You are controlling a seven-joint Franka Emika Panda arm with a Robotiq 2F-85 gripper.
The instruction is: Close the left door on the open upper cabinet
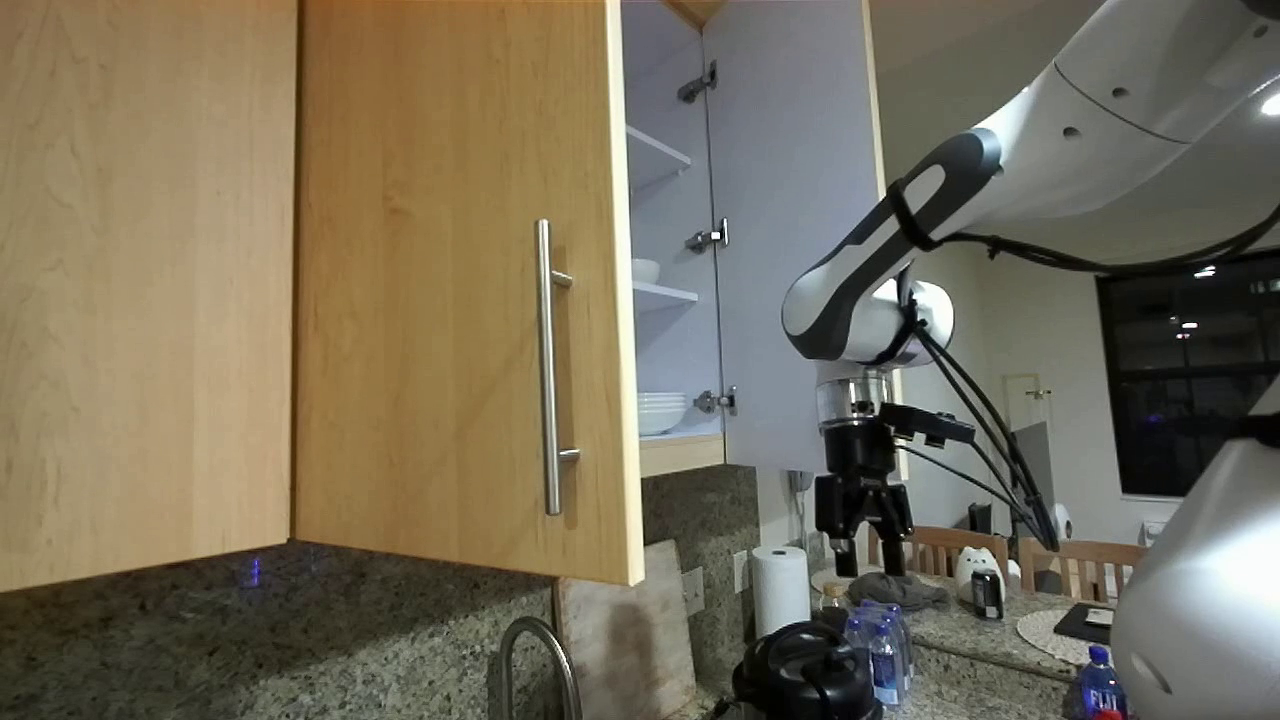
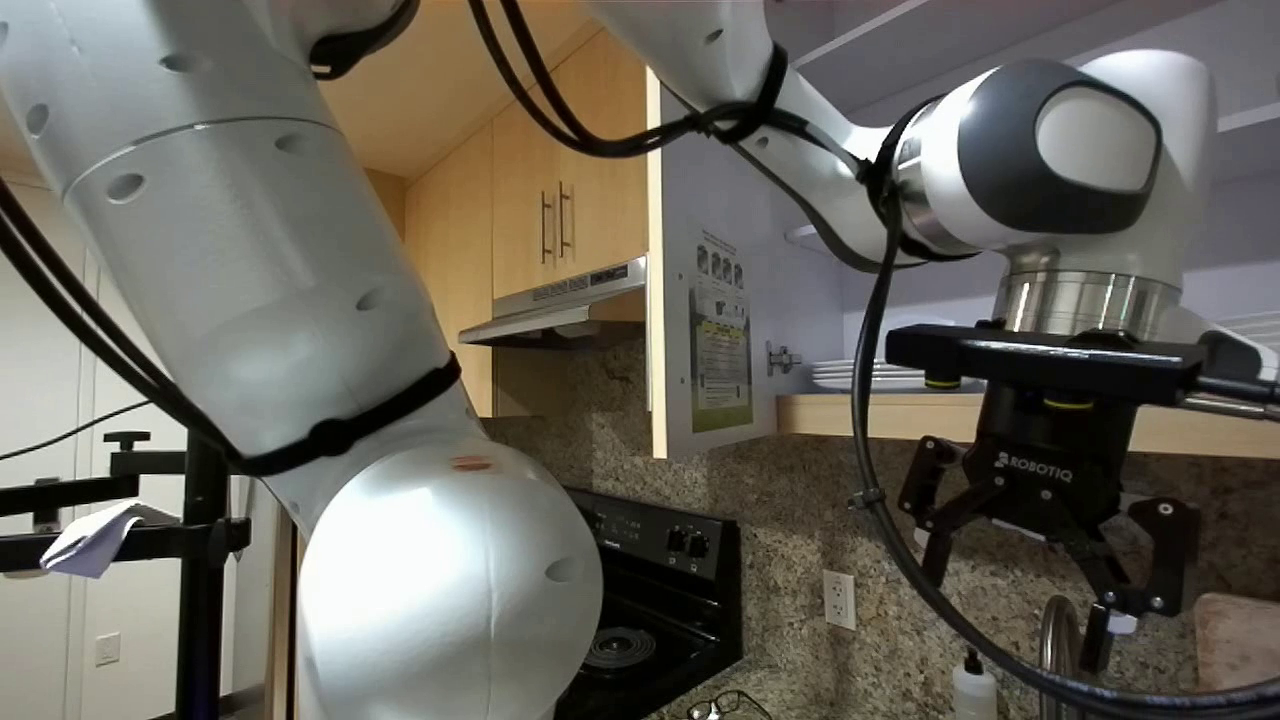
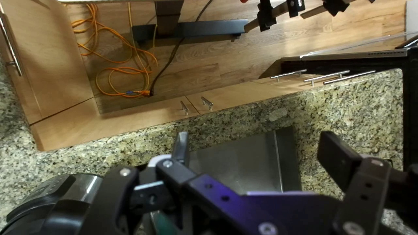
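The left door is a light-wood panel with a vertical metal bar handle. It stands swung open. Its whitish inner face, with a printed sheet on it, shows in an exterior view. The upper cabinet has a white interior with shelves and white dishes; its bottom rail also shows in an exterior view. My gripper hangs pointing down, apart from the left door, with its fingertips below the cabinet's bottom. It is open and empty; the spread fingers also show in the wrist view.
The pale right door panel stands open behind the gripper. Below are a faucet, a paper towel roll, a black pot and bottles. A range hood stands beyond the left door. A sink lies under the gripper.
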